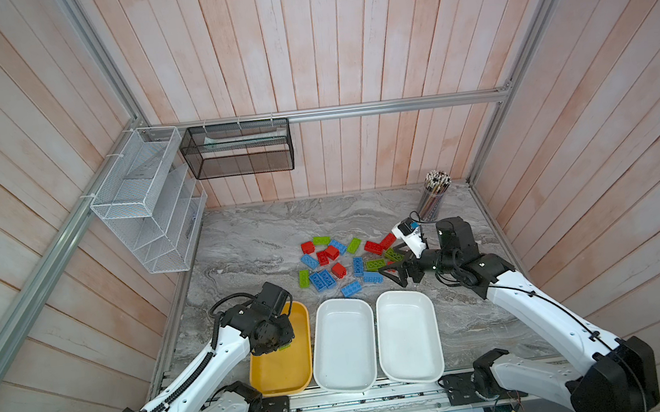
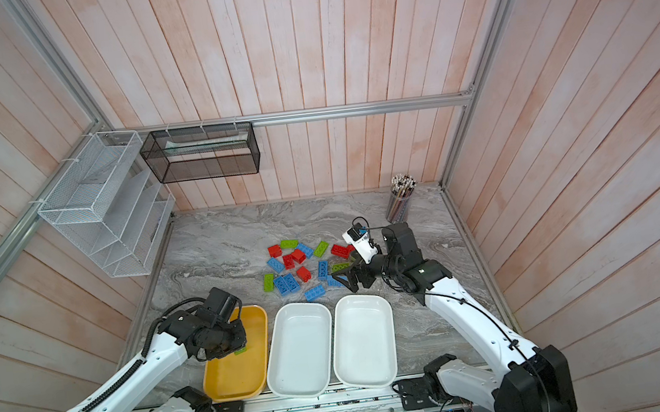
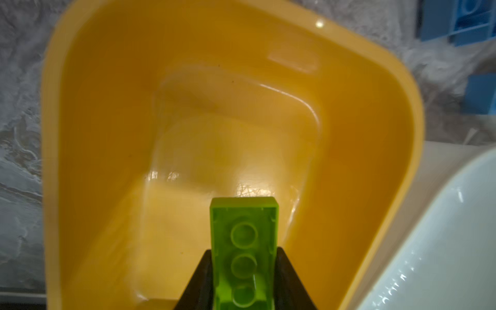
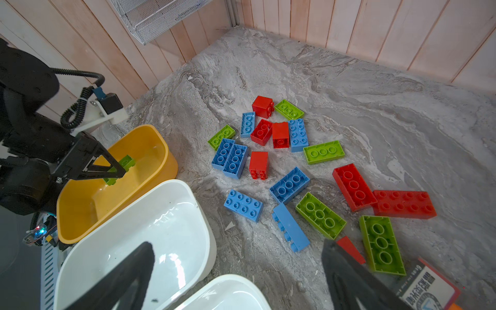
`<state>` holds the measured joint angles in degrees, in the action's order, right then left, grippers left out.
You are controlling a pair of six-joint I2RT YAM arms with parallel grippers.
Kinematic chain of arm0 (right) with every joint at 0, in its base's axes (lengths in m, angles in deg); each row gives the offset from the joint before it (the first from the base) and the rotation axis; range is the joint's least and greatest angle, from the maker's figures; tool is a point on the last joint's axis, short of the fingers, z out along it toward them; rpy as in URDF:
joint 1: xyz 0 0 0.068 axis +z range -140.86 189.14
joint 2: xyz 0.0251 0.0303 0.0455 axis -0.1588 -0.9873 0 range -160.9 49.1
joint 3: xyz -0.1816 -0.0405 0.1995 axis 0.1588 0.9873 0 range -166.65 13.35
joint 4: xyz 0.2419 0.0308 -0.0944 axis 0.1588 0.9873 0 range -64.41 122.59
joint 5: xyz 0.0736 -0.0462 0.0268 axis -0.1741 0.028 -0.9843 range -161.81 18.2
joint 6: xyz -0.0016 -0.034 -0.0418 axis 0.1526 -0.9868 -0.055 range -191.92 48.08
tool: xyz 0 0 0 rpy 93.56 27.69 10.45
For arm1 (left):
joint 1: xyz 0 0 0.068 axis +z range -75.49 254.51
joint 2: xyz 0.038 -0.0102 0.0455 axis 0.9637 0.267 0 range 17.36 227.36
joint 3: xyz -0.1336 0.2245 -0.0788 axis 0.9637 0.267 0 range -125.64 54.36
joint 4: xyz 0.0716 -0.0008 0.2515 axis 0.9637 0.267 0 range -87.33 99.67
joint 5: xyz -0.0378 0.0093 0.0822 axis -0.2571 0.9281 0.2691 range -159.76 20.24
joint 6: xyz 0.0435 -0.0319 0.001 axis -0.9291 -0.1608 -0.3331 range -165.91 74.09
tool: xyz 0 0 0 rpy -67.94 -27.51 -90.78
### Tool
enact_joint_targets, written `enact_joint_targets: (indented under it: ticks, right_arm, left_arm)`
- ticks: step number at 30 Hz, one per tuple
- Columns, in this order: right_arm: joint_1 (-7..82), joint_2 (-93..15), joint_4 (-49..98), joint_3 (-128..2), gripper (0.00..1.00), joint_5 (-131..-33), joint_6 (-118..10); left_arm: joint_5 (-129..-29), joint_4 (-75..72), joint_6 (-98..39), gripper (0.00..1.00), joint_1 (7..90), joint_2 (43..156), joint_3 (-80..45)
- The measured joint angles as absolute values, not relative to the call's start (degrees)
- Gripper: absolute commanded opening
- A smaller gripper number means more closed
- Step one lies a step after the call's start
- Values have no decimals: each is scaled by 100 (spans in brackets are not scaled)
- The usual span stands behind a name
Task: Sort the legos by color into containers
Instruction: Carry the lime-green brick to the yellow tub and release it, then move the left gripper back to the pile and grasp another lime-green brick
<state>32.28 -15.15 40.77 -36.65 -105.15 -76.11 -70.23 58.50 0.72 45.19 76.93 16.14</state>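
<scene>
A grey marble tabletop carries everything. At its near edge sits the yellow tray. Directly to that tray's right lie the two white trays, one close against its long side and the outer one a tray further along.

The left gripper hangs over the far half of the yellow tray, pointing down into it. Its jaws stand narrow and pinch a green brick by its two long sides. In the left wrist view the black fingers press flat against the plastic, and the brick's hollow underside faces the camera. The right wrist view shows the same brick tilted and inside the tray's rim. Whether its lower end reaches the tray floor I cannot tell.

The right gripper is well to the right of the yellow tray, past the far end of the outer white tray. Its jaws are spread wide and hold nothing. In the right wrist view one finger shows in front of a white tray. The other finger appears just beside a small red piece, but is well above it and does not touch it.

The loose legos, in red, green and blue, lie scattered on the tabletop beyond the yellow tray and off to its right. A pair of blue bricks lying side by side is among the nearest to the tray's far right corner.
</scene>
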Motion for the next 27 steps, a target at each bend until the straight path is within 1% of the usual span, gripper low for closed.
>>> enact_joint_targets:
  ticks: [3, 6, 9, 10, 14, 16, 18, 21, 23, 27]
  right_arm:
    - [3223, -1522, 4070, -3711, 98, -10524, -7648]
    - [3221, -1520, 4101, -3711, 98, -10526, -7661]
    - [3179, -1502, 4158, -3711, 98, -10532, -7670]
    - [3155, -1489, 4197, -3711, 98, -10532, -7672]
    - [3066, -1421, 4261, -3713, 98, -10539, -7703]
    - [3020, -1419, 4261, -3728, 98, -10567, -7713]
    - [2989, -1421, 4252, -3741, 98, -10609, -7713]
    - [2983, -1421, 4232, -3743, 98, -10652, -7711]
    - [2981, -1421, 4232, -3743, 98, -10663, -7711]
    - [2952, -1421, 4226, -3743, 98, -10661, -7709]
  left_arm:
    - [-7019, 5503, 218, 36, 4519, 7949, 1732]
    - [-7019, 5223, 286, 48, 4519, 8185, 1780]
    - [-6986, 5273, 303, 56, 4519, 8255, 1697]
    - [-6960, 5398, 258, 60, 4519, 8253, 1568]
    - [-6886, 5839, 153, 65, 4519, 8238, 775]
    - [-6838, 5992, -33, 70, 4519, 8271, 228]
    - [-6772, 6014, -271, 71, 4528, 8415, -277]
    - [-6787, 5866, -768, 71, 4675, 8931, -867]
    - [-6829, 5654, -1093, 71, 4838, 9374, -1057]
    - [-7069, 5225, -1668, 68, 5112, 10332, -1169]
